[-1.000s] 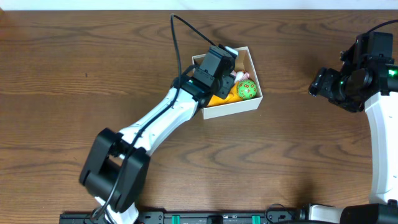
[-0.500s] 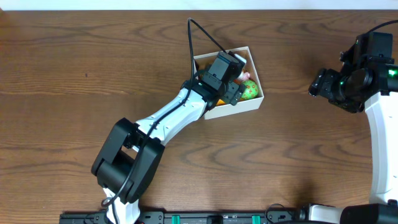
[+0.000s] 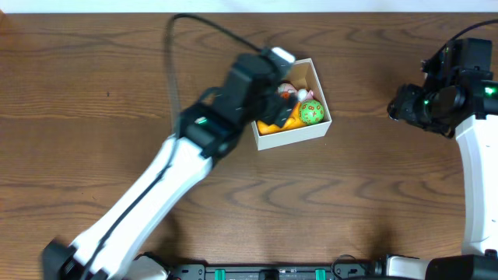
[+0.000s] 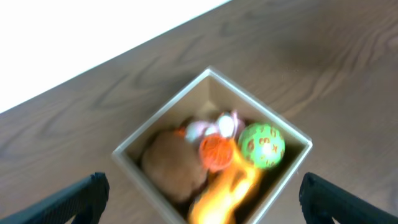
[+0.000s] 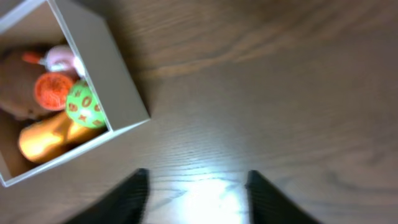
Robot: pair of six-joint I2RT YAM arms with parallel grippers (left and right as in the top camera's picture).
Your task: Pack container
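Logged: box (image 3: 292,137), toys (image 3: 311,113) inside, sat toward the table's (image 3: 93,78) far edge; I held left gripper (image 4: 202,190) spread, empty, above it, presumably for clearance; right gripper (image 5: 196,190) parted, parked aside.

In the overhead view my left arm (image 3: 163,179) is smeared by motion. Its wrist housing hides my left claw (image 4: 202,186) and the side of the container (image 3: 315,131) nearest the arm.

The left wrist view is soft throughout. The contents read only as a brown lump (image 4: 174,165), an orange ball (image 4: 215,153), a pale pink-and-white toy, a green ball (image 4: 262,145) with illegible markings, and a yellow-orange shape (image 4: 227,190). The bottom edge crops the container's near corner and that claw's fingers (image 4: 68,200).

In the right wrist view the top and left edges crop the container. My right claw (image 5: 196,183) shows only dark, blurred fingers cut by the bottom edge.
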